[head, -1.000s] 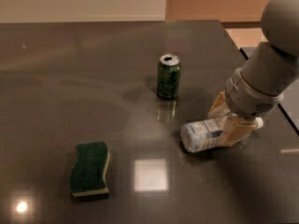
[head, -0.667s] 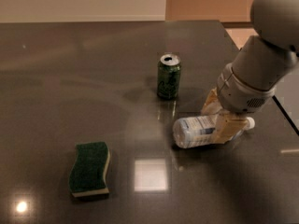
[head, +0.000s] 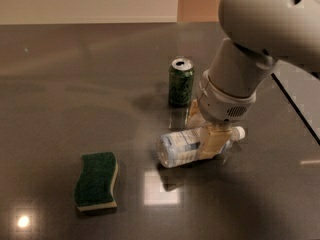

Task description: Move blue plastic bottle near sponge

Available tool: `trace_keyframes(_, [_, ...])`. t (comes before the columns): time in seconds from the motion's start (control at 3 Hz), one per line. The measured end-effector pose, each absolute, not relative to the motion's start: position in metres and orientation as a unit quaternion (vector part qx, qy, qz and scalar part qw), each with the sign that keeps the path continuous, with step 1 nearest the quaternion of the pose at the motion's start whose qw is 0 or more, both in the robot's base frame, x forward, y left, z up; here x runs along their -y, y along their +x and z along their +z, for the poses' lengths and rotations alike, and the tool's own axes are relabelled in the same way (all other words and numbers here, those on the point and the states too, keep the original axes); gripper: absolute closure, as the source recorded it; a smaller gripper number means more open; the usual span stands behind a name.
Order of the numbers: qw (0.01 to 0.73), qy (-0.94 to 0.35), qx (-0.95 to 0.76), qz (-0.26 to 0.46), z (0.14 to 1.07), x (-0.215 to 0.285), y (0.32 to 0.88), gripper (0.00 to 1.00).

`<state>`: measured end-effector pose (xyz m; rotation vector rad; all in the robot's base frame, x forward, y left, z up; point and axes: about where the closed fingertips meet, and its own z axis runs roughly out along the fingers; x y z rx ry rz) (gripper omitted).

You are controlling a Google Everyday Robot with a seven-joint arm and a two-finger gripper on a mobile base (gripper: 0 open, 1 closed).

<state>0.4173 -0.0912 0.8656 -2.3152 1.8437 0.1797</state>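
Observation:
The blue plastic bottle (head: 182,145) lies on its side in the middle of the dark table, white cap to the right. My gripper (head: 206,130) comes down from the big white arm at the upper right and is shut on the bottle, one tan finger (head: 214,140) in front of it and one behind. The sponge (head: 96,180), green top over yellow foam, lies flat at the lower left, about half a bottle's length from the bottle's base.
A dark green soda can (head: 180,81) stands upright just behind the bottle and left of the arm. The dark glossy table (head: 75,84) has its right edge (head: 295,109) behind the arm. Lamp glare shows on the table below the bottle.
My gripper has carried the bottle to the left, toward the sponge. The can and the sponge have not moved.

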Motion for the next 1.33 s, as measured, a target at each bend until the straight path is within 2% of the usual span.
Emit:
trace_keyframes(0.67, [0.071,-0.804,-0.586,0.070,0.860,0.044,0.399,1.00])
trace_keyframes(1.0, [0.068,-0.813,-0.574,0.073,0.862,0.029,0.392,0.84])
trace_keyframes(1.33, [0.065,-0.817,-0.568,0.077,0.862,0.020,0.388,0.62])
